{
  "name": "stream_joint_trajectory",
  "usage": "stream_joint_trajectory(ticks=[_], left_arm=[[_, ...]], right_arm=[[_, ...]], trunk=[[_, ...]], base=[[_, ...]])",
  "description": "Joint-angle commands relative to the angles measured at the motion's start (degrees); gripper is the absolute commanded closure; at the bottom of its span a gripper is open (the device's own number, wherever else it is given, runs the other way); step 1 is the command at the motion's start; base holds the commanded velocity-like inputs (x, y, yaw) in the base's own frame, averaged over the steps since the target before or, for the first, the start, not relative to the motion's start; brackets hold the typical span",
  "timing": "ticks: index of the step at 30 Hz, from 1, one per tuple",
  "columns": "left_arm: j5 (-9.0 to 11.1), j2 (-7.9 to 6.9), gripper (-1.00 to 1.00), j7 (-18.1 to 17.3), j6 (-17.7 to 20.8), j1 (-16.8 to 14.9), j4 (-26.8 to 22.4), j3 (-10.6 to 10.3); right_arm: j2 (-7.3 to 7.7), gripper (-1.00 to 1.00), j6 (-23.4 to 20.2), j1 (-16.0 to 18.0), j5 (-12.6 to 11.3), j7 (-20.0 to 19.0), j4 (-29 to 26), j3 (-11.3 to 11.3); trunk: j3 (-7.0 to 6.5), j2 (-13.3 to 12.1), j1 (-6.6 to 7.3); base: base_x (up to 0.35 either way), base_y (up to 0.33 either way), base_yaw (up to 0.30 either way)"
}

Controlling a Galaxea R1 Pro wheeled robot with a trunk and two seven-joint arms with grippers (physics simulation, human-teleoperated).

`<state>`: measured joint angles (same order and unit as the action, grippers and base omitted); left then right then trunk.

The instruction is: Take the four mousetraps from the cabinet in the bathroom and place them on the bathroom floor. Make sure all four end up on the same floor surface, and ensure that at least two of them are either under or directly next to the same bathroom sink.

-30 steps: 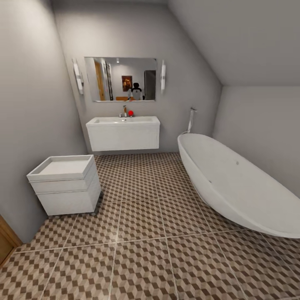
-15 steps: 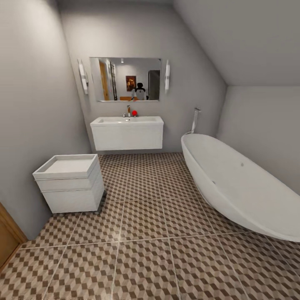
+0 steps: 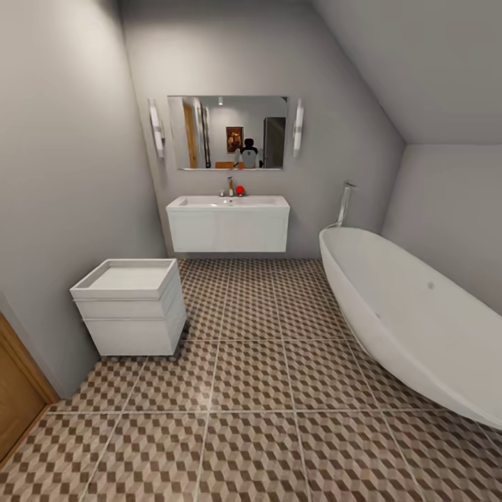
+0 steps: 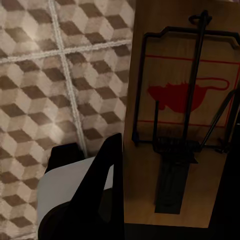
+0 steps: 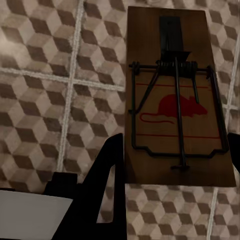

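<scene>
Head view: white wall-hung rectangular sink (image 3: 228, 223) against the far wall, cube-patterned tiled bathroom floor (image 3: 251, 376) before it.

Left wrist view: left tool (image 4: 170, 200) closed on a wooden mousetrap with red mouse print (image 4: 185, 100), held above the tiles.

Right wrist view: right tool (image 5: 172, 165) grips a second dark-brown wooden mousetrap (image 5: 175, 100) above the floor.
</scene>
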<state>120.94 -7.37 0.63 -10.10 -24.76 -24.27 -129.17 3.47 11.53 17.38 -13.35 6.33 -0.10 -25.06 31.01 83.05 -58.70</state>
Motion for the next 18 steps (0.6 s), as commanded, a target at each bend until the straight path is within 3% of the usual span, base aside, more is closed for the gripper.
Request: stream_joint_trajectory(ticks=[1,18], left_arm=[[0.35,-0.01,1.0,0.28,-0.45,-0.11,-0.19,-0.47],[0.35,-0.01,1.0,0.25,-0.45,-0.11,-0.05,-0.47]], right_arm=[[0.05,1.0,0.14,0.02,-0.62,-0.04,0.01,-0.5],[0.13,1.0,-0.07,0.02,-0.11,-0.17,0.18,-0.51]], trunk=[[0.06,0.03,-0.03],[0.06,0.03,-0.03]], base=[[0.329,0.0,0.003],[0.334,0.0,0.0]])
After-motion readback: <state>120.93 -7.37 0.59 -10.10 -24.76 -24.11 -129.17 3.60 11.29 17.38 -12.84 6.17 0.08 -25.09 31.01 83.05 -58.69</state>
